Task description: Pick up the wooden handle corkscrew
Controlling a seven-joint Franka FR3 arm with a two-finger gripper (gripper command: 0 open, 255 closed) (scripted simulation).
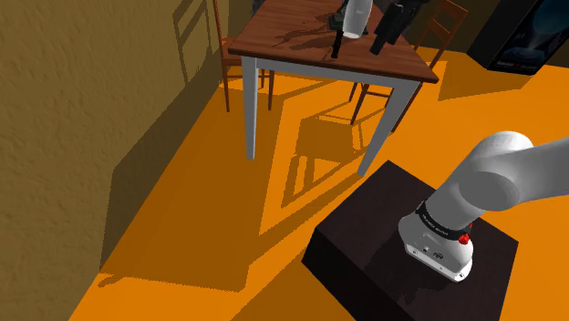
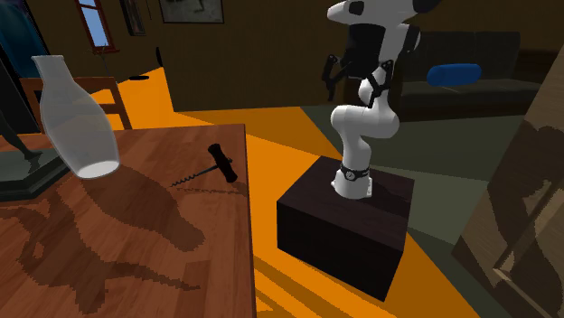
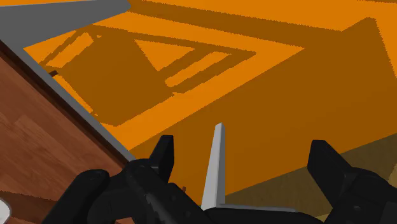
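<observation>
Gripper (image 3: 242, 146), fingers gaping wide and empty, is hovering off the table (image 2: 136, 262); the likely light, rigid corkscrew (image 2: 217, 165) is lying at the vase's (image 2: 77, 117) four o'clock, its dark handle inviting the grip.

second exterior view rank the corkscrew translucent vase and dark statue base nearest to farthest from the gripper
1. corkscrew, by the table's right edge
2. translucent vase, left of it
3. dark statue base, far left

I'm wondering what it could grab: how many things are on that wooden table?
3: a corkscrew near the edge of the table, a clear carafe beside it, a dark statue base at the second exterior view's left edge. More may lie out of frame.
</observation>
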